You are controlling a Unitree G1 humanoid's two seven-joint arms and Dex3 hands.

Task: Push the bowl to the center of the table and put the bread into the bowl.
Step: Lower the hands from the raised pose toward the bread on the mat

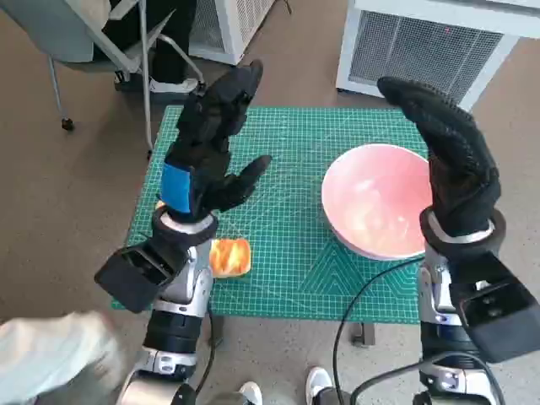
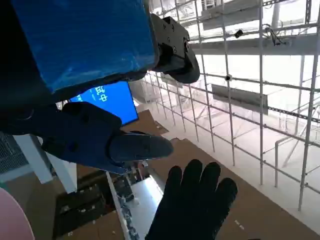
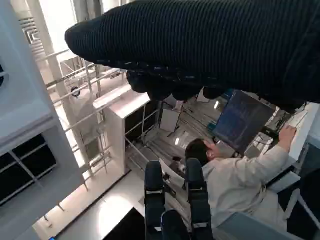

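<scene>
Pink bowl (image 1: 380, 201) sits on the green cutting mat (image 1: 287, 160), toward the robot's right side of the table, near the middle of the mat's right half. Interior reads pale pink and glossy; nothing seen inside it. Bread (image 1: 229, 256), orange-brown, lies on the mat near its front left edge, well apart from the bowl and partly behind the left forearm. Left hand (image 1: 211, 139) is raised above the mat's left half, blue tape on its back, fingers extended and apart, thumb out toward the bowl; it holds nothing. Left wrist view agrees: black fingers (image 2: 140, 147) stretched out with open space around them, the gloved right hand's fingertips showing beyond. Right hand (image 1: 451, 148) in the knitted glove is lifted over the bowl's right rim, fingers straight and close together, pointing away from the robot; nothing in it, contact with the bowl not discernible. Right wrist view shows the glove as a dark band and a seated person (image 3: 235, 175) at a screen. Dark cable (image 1: 363, 295) hangs past the table's front edge. Chair legs (image 1: 143, 76) and white cabinets (image 1: 422, 42) stand on the floor beyond the table.
</scene>
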